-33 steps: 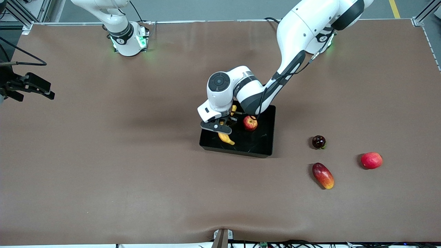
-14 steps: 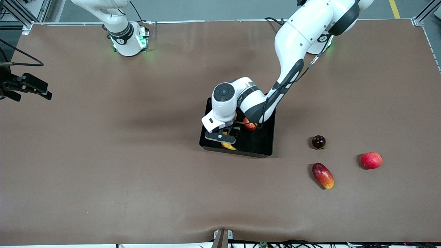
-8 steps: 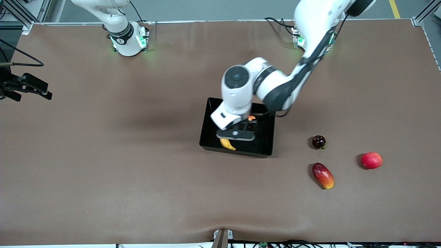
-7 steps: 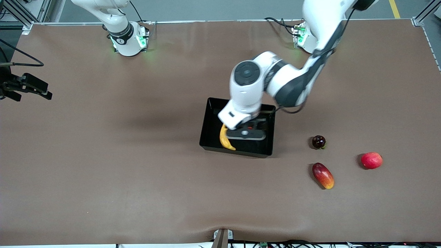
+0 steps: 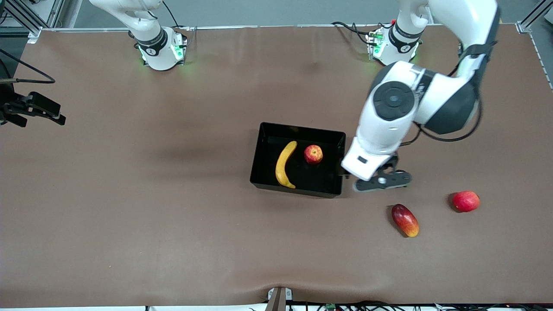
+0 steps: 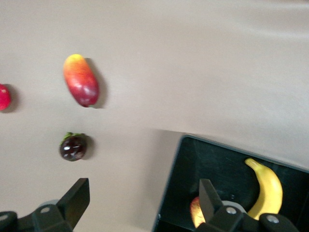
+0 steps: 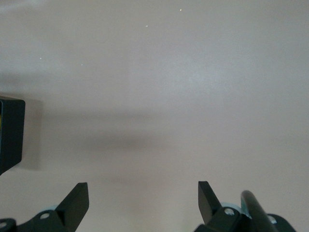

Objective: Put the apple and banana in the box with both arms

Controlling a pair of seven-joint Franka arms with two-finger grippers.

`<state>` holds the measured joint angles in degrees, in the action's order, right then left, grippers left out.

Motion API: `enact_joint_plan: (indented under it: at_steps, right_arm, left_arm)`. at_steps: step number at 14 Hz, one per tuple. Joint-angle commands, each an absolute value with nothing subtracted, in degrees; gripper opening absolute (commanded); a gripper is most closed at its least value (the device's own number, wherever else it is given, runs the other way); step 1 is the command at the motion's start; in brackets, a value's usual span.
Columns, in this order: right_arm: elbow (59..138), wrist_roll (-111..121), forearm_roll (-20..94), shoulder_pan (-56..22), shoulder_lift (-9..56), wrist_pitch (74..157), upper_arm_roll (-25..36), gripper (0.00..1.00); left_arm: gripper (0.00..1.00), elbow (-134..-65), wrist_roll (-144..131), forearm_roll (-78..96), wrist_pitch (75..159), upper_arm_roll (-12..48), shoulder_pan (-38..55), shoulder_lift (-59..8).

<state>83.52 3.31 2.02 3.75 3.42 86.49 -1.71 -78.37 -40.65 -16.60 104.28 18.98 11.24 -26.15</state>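
Note:
The black box [image 5: 302, 128] stands mid-table. In it lie the yellow banana [image 5: 285, 164] and, beside it, the small red apple [image 5: 313, 154]. My left gripper [image 5: 382, 182] hangs open and holds nothing, over the table just past the box's end toward the left arm. In the left wrist view the left gripper [image 6: 144, 203] frames the box [image 6: 217, 162], the banana [image 6: 268, 188] and a sliver of apple [image 6: 195, 213]. My right gripper [image 5: 45, 110] waits at the right arm's end of the table. It stands open over bare table in the right wrist view [image 7: 143, 203].
A red-and-yellow mango [image 5: 405, 220] and a pinkish-red round fruit [image 5: 466, 201] lie toward the left arm's end, nearer the camera than the box. A small dark fruit [image 6: 73, 147] lies under the left gripper, hidden in the front view. A brown cloth covers the table.
The left arm has risen out of the box and swung toward its own end of the table, uncovering the banana and the apple there. The right arm has not moved.

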Motion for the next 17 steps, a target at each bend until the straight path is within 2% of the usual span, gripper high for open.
enact_joint_plan:
  at_steps: [1,10,13,17]
  right_arm:
    - [84.6,4.0,2.9,4.8,2.2,86.4,-2.3,1.00]
    - [84.6,4.0,3.0,5.6,2.3,86.4,-2.3,1.00]
    - [84.6,4.0,3.0,5.5,2.3,86.4,-2.3,1.00]
    - [84.6,4.0,3.0,5.5,2.3,86.3,-2.3,1.00]
  left_arm:
    - [1.00,-80.2,-39.1,-16.1,102.7,19.2,8.3,-21.7]
    - [1.00,-80.9,-18.1,-10.8,94.1,18.9,-1.0,-12.0]
    - [1.00,-86.6,-16.4,-4.7,93.5,14.5,0.4,-5.2]
    - [1.00,-95.7,-7.5,-2.6,93.3,5.8,4.8,5.0]
